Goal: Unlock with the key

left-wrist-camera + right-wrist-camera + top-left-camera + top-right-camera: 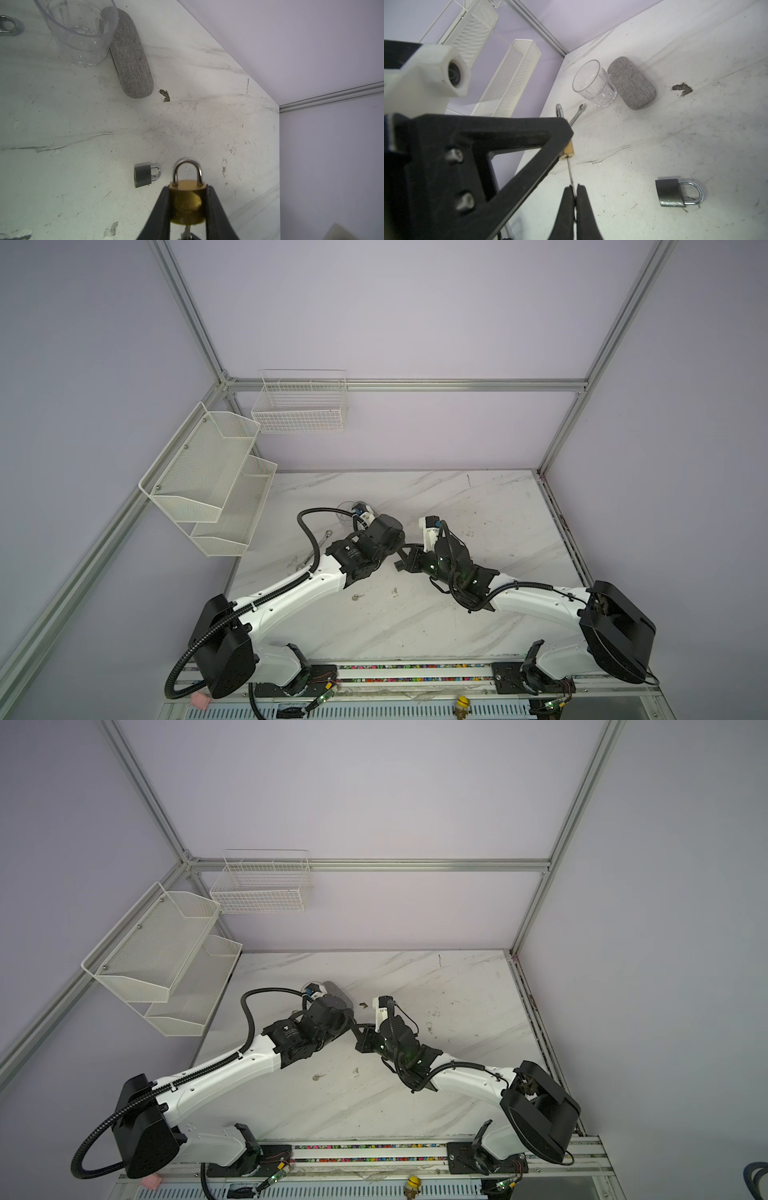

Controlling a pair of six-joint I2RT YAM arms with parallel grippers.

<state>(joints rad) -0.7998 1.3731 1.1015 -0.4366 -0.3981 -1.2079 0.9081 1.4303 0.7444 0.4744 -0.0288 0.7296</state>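
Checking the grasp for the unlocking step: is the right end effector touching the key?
Touching. In the right wrist view the right end effector is pinched shut on the key, whose tip enters the brass padlock.

Your left pincer [188, 188] and right pincer [573, 189] are meeting tip to tip above the middle of the table [478, 506]. The held padlock [187, 204] is sitting between the left pincer's fingers, its shackle sticking out ahead of the tips. The key [569, 171] is running from between the right pincer's tips straight ahead into that padlock's underside. The loose padlock [673, 193] is lying on the table below, off to one side of both pincers. Ahead of your right pincer, past the held padlock, the wrench [577, 114], glass [595, 83] and case [631, 83] are sitting in a row, the glass in the middle, just beside the case.
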